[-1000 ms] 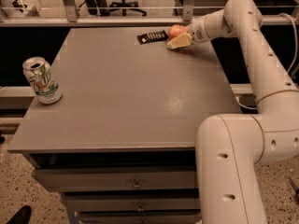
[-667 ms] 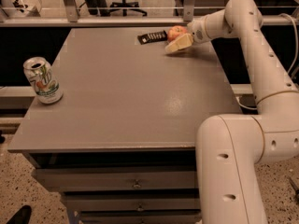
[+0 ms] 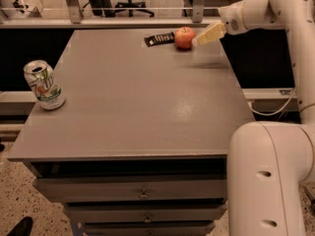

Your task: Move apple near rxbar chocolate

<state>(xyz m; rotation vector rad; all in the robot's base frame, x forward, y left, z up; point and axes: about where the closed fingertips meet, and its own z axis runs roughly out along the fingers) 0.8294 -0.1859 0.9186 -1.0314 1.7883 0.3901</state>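
We see the apple (image 3: 185, 37) near the far edge of the table (image 3: 147, 112), just right of the rxbar chocolate (image 3: 159, 39), whose long axis runs left to right towards it. The gripper (image 3: 204, 36) is immediately right of the apple; it is open and not gripping. A second ago it overlapped the apple; now it has drawn rightward.
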